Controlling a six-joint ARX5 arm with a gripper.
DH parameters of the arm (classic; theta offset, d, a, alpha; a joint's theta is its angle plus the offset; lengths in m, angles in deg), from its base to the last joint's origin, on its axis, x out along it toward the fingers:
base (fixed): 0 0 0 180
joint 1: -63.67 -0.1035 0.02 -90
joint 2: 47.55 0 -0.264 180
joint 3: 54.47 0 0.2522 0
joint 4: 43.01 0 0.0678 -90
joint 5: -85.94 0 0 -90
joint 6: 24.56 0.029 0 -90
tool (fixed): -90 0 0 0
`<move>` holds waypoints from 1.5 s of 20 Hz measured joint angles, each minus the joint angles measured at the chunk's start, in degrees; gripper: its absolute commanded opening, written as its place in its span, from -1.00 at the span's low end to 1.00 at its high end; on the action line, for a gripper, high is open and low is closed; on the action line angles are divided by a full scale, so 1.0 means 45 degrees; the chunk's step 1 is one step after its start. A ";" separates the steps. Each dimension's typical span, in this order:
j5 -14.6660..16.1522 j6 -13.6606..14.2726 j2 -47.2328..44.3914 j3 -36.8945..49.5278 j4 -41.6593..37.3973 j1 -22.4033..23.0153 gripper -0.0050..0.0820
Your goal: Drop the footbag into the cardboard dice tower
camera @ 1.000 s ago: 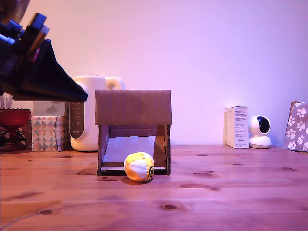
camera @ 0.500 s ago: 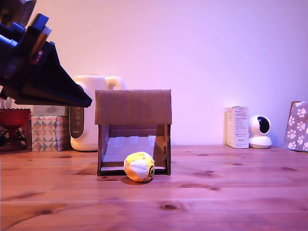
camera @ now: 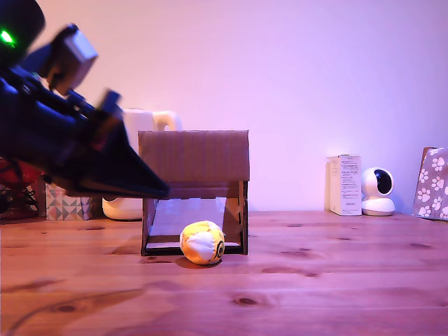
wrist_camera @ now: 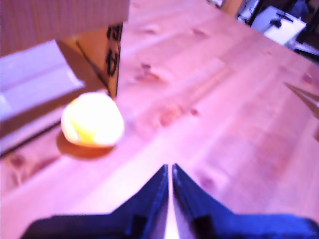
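- Exterior view: a knotty wooden desk [camera: 315, 280] under pinkish-purple light, with a plain pale wall behind.
- The cardboard dice tower [camera: 194, 190] stands mid-desk; the footbag [camera: 202, 243] rests on the desk just in front of its lower opening.
- The dark gripper [camera: 157, 189], blurred, hangs at the exterior view's left, above the desk, holding nothing.
- Along the wall: a white kettle [camera: 143, 126], a patterned box [camera: 64, 207], a white carton [camera: 345, 185], a small camera [camera: 378, 191], a paw-print bag [camera: 432, 183].
- Wrist view: the jaws are nearly closed, with a thin slit between them, empty; the footbag [wrist_camera: 92, 121] lies near the tower's corner.
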 measured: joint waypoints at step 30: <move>-0.2011 0.0000 -0.6479 -0.3580 -0.2754 0.0049 -0.82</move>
